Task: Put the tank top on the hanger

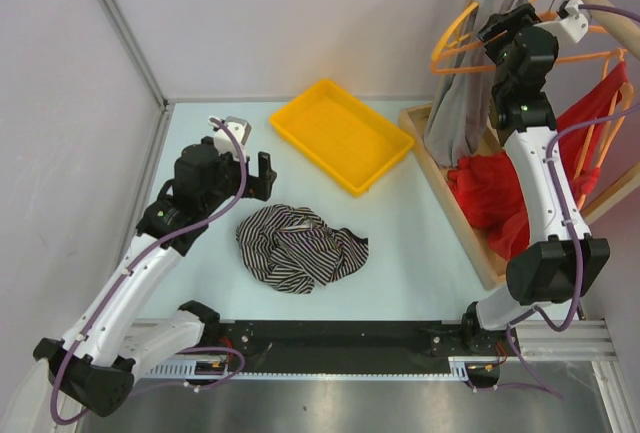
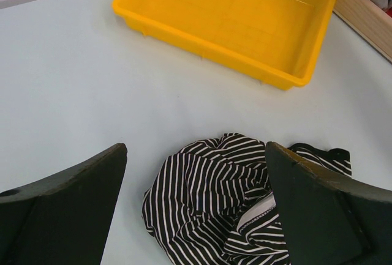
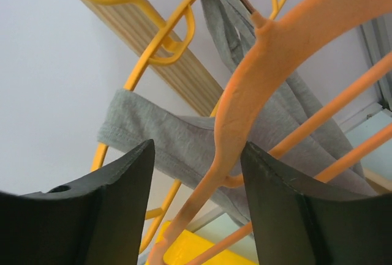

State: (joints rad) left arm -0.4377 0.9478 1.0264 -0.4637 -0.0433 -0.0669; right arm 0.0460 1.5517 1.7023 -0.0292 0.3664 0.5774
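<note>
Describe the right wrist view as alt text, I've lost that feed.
A bare orange hanger slants between the open fingers of the right hand, not yet gripped. Behind it, a grey garment hangs on a yellow hanger against a wooden rail.

Tank top [image 1: 300, 248] mid-surface [image 1: 420, 253]; tray [image 1: 340, 135] behind it, 1 o'clock. Rack [image 1: 452, 201] along 3 o'clock edge, hanger [image 3: 245, 87] on it.

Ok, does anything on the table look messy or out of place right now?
The tank top lies crumpled in a heap on the table, folded over itself rather than spread flat. The yellow tray behind it sits at an angle to the table's edges. Nothing looks spilled or damaged.
</note>
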